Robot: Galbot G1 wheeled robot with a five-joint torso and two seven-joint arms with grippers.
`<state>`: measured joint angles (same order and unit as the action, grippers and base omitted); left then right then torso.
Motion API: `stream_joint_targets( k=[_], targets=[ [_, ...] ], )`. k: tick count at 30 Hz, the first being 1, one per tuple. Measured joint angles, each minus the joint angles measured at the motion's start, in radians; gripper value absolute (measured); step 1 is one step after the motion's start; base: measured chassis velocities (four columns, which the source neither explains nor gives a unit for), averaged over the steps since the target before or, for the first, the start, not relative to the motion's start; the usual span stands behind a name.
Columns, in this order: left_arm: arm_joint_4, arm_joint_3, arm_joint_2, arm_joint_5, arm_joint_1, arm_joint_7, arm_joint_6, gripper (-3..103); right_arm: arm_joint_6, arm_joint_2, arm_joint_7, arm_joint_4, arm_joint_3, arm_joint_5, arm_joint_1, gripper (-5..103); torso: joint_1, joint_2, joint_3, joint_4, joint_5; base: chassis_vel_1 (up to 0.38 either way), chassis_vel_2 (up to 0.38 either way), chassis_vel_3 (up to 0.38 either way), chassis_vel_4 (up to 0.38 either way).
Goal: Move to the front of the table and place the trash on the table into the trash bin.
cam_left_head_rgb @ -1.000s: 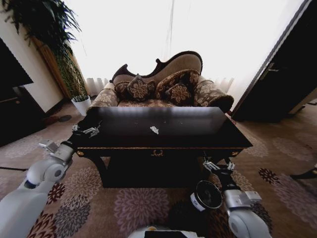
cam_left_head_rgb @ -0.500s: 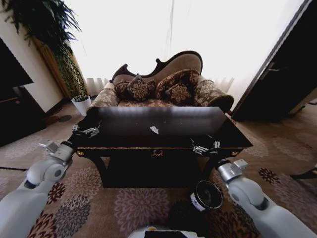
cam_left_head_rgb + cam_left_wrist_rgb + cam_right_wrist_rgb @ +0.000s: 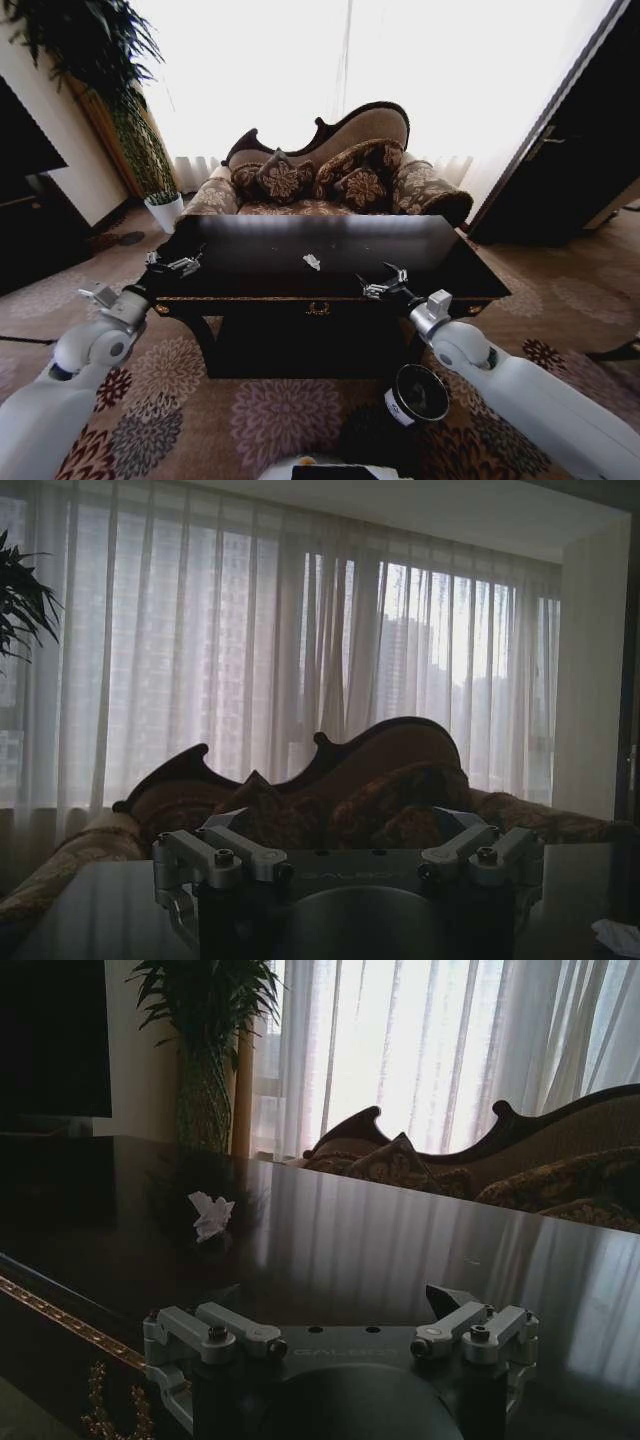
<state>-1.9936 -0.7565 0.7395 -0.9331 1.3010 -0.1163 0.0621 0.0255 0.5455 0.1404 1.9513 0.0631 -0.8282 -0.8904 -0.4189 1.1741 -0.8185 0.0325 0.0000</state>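
A wrinkly white paper wad, the trash (image 3: 312, 262), lies near the middle of the dark glossy table (image 3: 250, 255). It also appears as the trash (image 3: 211, 1214) in the right wrist view and at the edge of the left wrist view as the trash (image 3: 620, 935). My right gripper (image 3: 381, 281) hovers open over the table's front edge, a little right of the wad, with nothing between its fingers (image 3: 205, 1332). My left gripper (image 3: 171, 264) stays open at the table's left front corner. The black trash bin (image 3: 418, 394) with a white label stands on the carpet under my right arm.
A patterned brown sofa (image 3: 330, 170) stands right behind the table. A tall plant in a white pot (image 3: 165, 212) is at the back left, with dark furniture along the left wall. Floral carpet lies open on both sides of the table.
My right gripper has moved left and forward over the table's front, nearer the wad. The left arm and the wad have not moved.
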Motion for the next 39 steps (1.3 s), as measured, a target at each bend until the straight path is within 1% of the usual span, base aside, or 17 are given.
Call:
stream_joint_targets(
  k=[3,4,6,8,9,11,13,16,18,20,21,25,26,31,39],
  targets=[
    [0.0,0.0,0.0,0.0,0.0,0.0,0.0,100,0.005,-0.002,-0.003,-0.031,0.097,-0.025,0.105,100,0.0,0.0,0.0,0.0001,0.0,0.0,0.0,0.0,0.0],
    [0.0,0.0,0.0,0.0,0.0,0.0,0.0,100,0.005,-0.002,-0.003,-0.031,0.097,-0.025,0.105,100,0.0,0.0,0.0,0.0001,0.0,0.0,0.0,0.0,0.0],
    [0.0,0.0,0.0,0.0,0.0,0.0,0.0,100,0.011,0.011,-0.001,-0.051,0.157,-0.049,0.188,100,0.0,0.0,0.0,0.0,-0.0001,0.0,0.0,0.0,0.0],
    [0.0,0.0,0.0,0.0,0.0,0.0,0.0,100,0.017,0.025,0.003,-0.067,0.194,-0.067,0.239,100,0.0,0.0,0.0,-0.0001,-0.0002,0.0,0.0,0.0,0.0],
    [0.0,0.0,0.0,0.0,0.0,0.0,0.0,100,0.017,0.025,0.003,-0.067,0.194,-0.067,0.239,100,0.0,0.0,0.0,-0.0001,-0.0002,0.0,0.0,0.0,0.0],
    [0.0,0.0,0.0,0.0,0.0,0.0,0.0,100,0.024,0.05,0.006,-0.088,0.245,-0.081,0.296,100,0.0,0.0,0.0,0.0,-0.0002,0.0,0.0,0.0,0.0],
    [0.0,0.0,0.0,0.0,0.0,0.0,0.0,100,0.025,0.061,0.006,-0.1,0.261,-0.083,0.316,100,0.0,0.0,0.0,-0.0001,-0.0001,0.0,0.0,0.0,0.0],
    [0.0,0.0,0.0,0.0,0.0,0.0,0.0,100,0.033,0.109,0.007,-0.158,0.333,-0.102,0.396,100,0.0,0.0,0.0,-0.0001,0.0002,0.0,0.0,0.0,0.0],
    [0.0,0.0,0.0,0.0,0.0,0.0,0.0,100,0.036,0.118,0.006,-0.17,0.353,-0.11,0.42,100,0.0,0.0,0.0,-0.0001,0.0,0.0,0.0,0.0,0.0],
    [0.0,0.0,0.0,0.0,0.0,0.0,0.0,100,0.045,0.137,0.0,-0.188,0.398,-0.136,0.474,100,0.0,0.0,0.0,0.0,0.0,0.0,0.0,0.0,0.0],
    [0.0,0.0,0.0,0.0,0.0,0.0,0.0,100,0.045,0.137,0.0,-0.188,0.398,-0.136,0.474,100,0.0,0.0,0.0,0.0,0.0,0.0,0.0,0.0,0.0],
    [0.0,0.0,0.0,0.0,0.0,0.0,0.0,100,0.052,0.174,-0.002,-0.211,0.475,-0.18,0.574,100,0.0,0.0,0.0,-0.0001,0.0,0.0,0.0,0.0,0.0],
    [0.0,0.0,0.0,0.0,0.0,0.0,0.0,100,0.052,0.174,-0.002,-0.211,0.475,-0.18,0.574,100,0.0,0.0,0.0,-0.0001,0.0,0.0,0.0,0.0,0.0],
    [0.0,0.0,0.0,0.0,0.0,0.0,0.0,100,0.056,0.214,0.001,-0.239,0.554,-0.191,0.647,100,0.0,0.0,0.0,-0.0001,-0.0002,0.0,0.0,0.0,0.0],
    [0.0,0.0,0.0,0.0,0.0,0.0,0.0,100,0.058,0.263,0.003,-0.297,0.593,-0.19,0.674,100,0.0,0.0,0.0,-0.0001,-0.0001,0.0,0.0,0.0,0.0]
  ],
)
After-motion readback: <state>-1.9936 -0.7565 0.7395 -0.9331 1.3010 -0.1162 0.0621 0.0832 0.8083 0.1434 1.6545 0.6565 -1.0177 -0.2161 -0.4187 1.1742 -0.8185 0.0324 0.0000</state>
